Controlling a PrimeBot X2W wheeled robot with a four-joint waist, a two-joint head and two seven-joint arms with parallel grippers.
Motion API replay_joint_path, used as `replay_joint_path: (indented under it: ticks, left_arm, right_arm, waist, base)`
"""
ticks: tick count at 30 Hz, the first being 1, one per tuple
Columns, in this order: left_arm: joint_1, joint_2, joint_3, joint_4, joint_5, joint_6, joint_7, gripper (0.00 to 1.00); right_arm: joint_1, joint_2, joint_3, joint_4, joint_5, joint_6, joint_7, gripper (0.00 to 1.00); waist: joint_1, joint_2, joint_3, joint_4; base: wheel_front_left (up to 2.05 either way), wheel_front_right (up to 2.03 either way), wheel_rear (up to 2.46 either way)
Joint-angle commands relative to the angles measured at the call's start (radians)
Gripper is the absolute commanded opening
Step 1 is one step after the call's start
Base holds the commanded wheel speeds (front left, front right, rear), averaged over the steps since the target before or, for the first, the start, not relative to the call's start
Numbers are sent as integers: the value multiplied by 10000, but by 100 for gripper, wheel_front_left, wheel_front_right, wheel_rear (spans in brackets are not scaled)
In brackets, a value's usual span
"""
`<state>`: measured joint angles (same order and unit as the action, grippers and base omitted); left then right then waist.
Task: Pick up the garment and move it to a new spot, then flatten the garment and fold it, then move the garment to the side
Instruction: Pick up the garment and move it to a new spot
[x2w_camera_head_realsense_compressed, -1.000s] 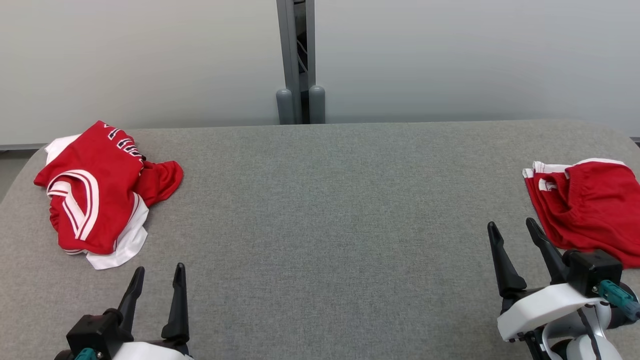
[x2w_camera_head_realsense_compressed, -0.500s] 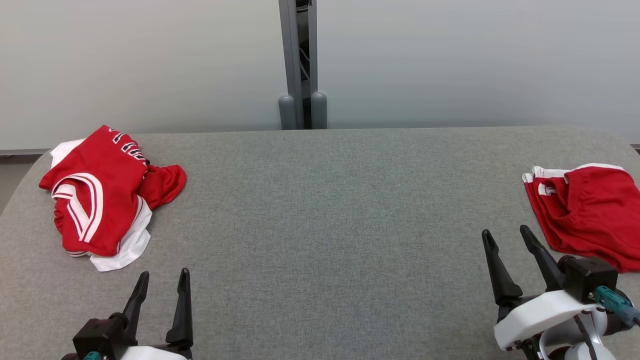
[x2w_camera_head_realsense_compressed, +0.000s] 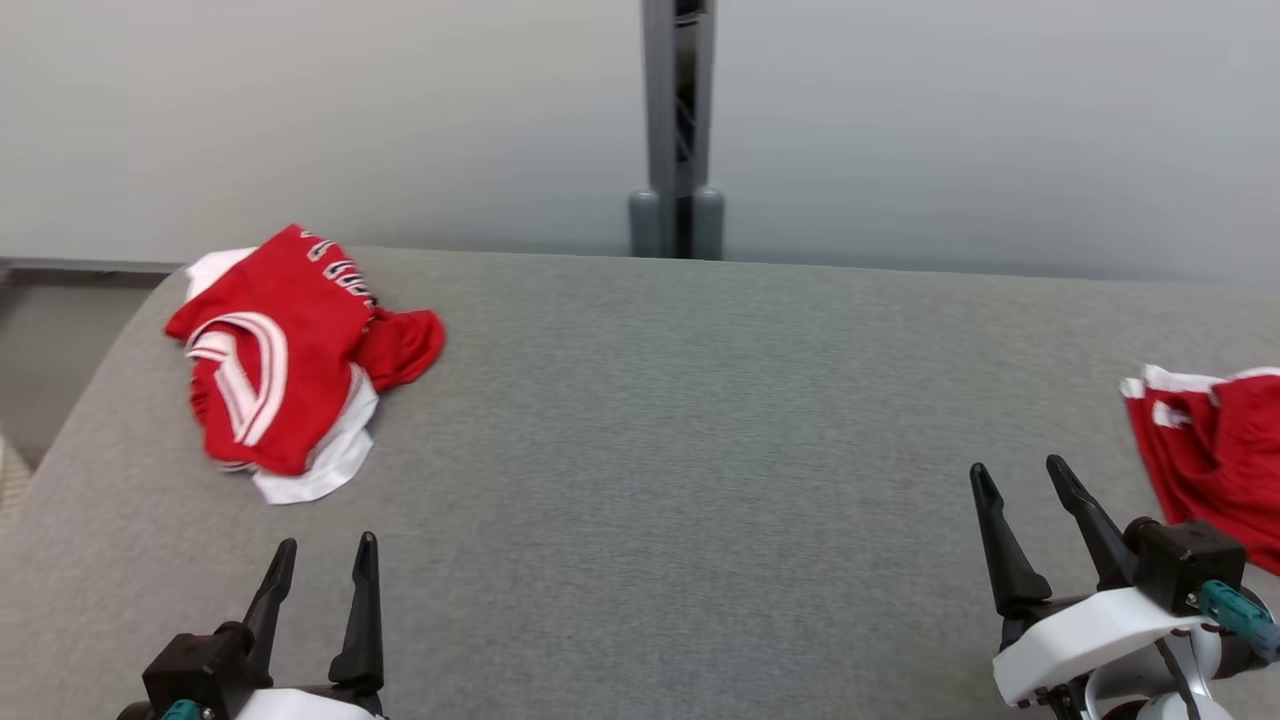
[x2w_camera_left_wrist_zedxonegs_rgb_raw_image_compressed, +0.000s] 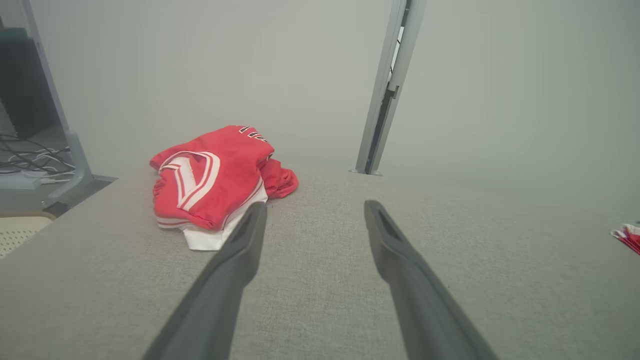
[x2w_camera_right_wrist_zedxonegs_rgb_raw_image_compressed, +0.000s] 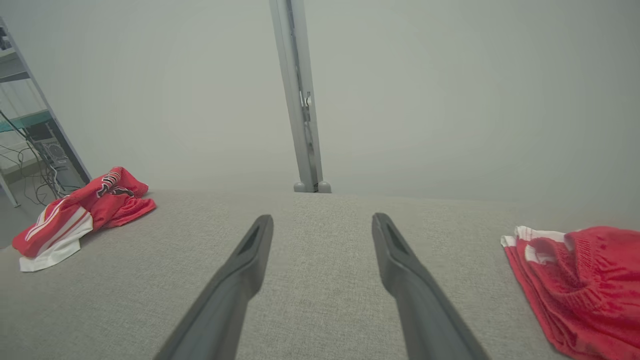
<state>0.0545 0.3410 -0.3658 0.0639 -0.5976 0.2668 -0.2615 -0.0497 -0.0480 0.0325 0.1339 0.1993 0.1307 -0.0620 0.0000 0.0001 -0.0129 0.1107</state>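
Note:
A crumpled red garment (x2w_camera_head_realsense_compressed: 280, 360) with white stripes and white lining lies at the table's far left, well ahead of my left gripper (x2w_camera_head_realsense_compressed: 326, 541). That gripper is open and empty, low over the grey cloth. In the left wrist view the garment (x2w_camera_left_wrist_zedxonegs_rgb_raw_image_compressed: 210, 185) sits just left of and beyond the open left gripper (x2w_camera_left_wrist_zedxonegs_rgb_raw_image_compressed: 316, 205). My right gripper (x2w_camera_head_realsense_compressed: 1016, 466) stands open and empty at the lower right. From the right wrist view the garment (x2w_camera_right_wrist_zedxonegs_rgb_raw_image_compressed: 75, 215) shows far off to the left of the right gripper (x2w_camera_right_wrist_zedxonegs_rgb_raw_image_compressed: 322, 217).
A folded red piece with white trim (x2w_camera_head_realsense_compressed: 1215, 450) lies at the table's right edge, just right of my right gripper, and shows as the folded piece (x2w_camera_right_wrist_zedxonegs_rgb_raw_image_compressed: 575, 270) in the right wrist view. A grey post (x2w_camera_head_realsense_compressed: 678, 120) rises behind the grey padded table (x2w_camera_head_realsense_compressed: 650, 450). Shelving and cables stand off the left end.
The whole head picture has slid right, so the camera has turned left. The garment and the folded piece lie as before. Both grippers stay open and swing slightly left with the camera.

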Motion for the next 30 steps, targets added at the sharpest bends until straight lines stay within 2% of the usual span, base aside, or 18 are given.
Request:
replay_joint_path:
  ticks: [1, 11, 16, 23, 30]
  left_arm:
    - [-53, 66, 41, -22, 61, 41, -42, 100]
    - [219, 151, 121, -206, -20, 149, 29, 100]
    - [357, 201, 156, -325, -70, 201, 68, 100]
    - [429, 287, 218, -491, -101, 254, 80, 100]
    - [482, 227, 273, -637, -186, 365, 90, 100]
  right_arm:
    - [75, -51, -28, -56, 22, 1, -53, 100]
    - [183, -54, 207, -51, 133, 1, 56, 100]
    - [221, -55, 273, 27, 201, 1, 52, 100]
    - [126, -57, 354, 71, 225, -1, 43, 100]
    - [-33, -57, 336, 70, 141, 1, 69, 100]
  waist:
    - [0, -1, -23, 510]
    - [0, -1, -147, 2841]
    - [0, -1, -234, 3599]
    - [0, -1, -229, 3826]
    - [0, -1, -40, 3375]
  base:
    - [0, 0, 0]
    - [0, 0, 0]
    - [0, 0, 0]
    - [0, 0, 0]
    - [0, 0, 0]
